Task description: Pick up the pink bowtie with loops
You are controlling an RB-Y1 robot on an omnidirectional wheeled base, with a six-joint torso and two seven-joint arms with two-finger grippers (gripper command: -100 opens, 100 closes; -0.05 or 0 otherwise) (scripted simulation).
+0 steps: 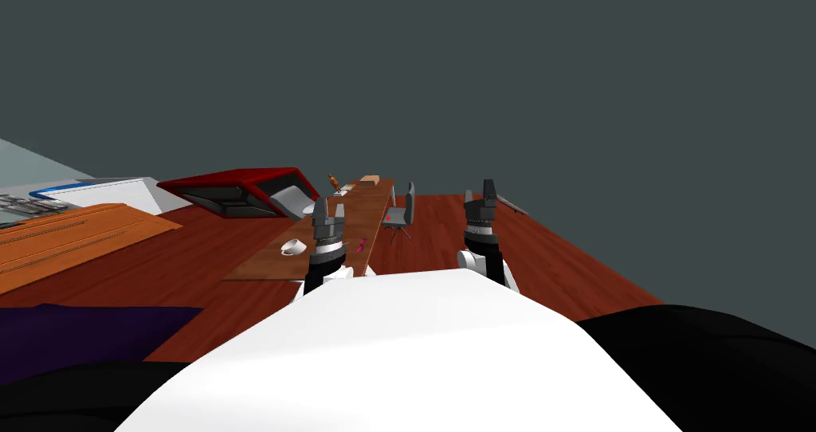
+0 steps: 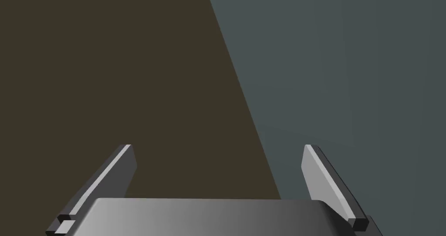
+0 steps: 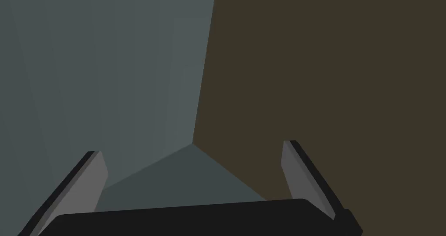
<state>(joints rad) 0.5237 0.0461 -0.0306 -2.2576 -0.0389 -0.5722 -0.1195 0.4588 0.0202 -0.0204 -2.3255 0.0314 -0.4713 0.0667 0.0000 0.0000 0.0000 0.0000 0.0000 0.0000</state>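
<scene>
Pick-up not yet begun: the pink bowtie [image 1: 361, 245] lies untouched on the long wooden table [image 1: 263, 266], near the raised left gripper [image 1: 329, 210]. That gripper and the right gripper [image 1: 480, 192] both gape wide, empty.

I am holding my left tool [image 1: 329, 210] up over the long wooden table [image 1: 271, 264], fingers [image 1: 319, 210] apart. The pink bowtie [image 1: 361, 245] is lying just beside it, a white cup [image 1: 292, 247] on its other side. My right tool [image 1: 480, 194] is hanging near a grey chair [image 1: 401, 210].
</scene>
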